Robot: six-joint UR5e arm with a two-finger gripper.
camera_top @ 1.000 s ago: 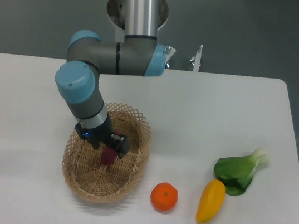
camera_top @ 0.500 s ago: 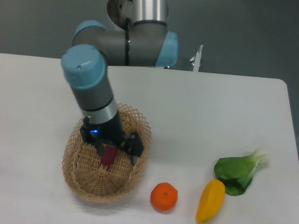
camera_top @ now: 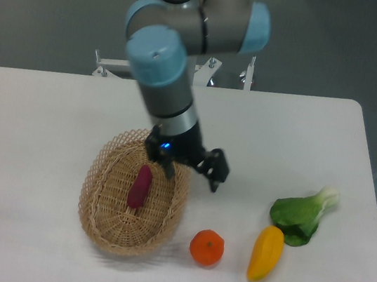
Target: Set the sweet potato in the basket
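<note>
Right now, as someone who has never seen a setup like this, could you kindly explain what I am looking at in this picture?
This is a single view from a fixed camera looking down at a white table. The grey and light-blue jointed machine is a robot arm; at its lower end sits a gripper whose two black jaws stand open and hold nothing. Its job is to put the sweet potato into the basket, and the dark purple tuber is lying inside that woven basket, apart from the jaws, which hang over the basket's right rim. To the right on the table lie an orange fruit, a yellow-orange vegetable and a leafy green vegetable.
</note>
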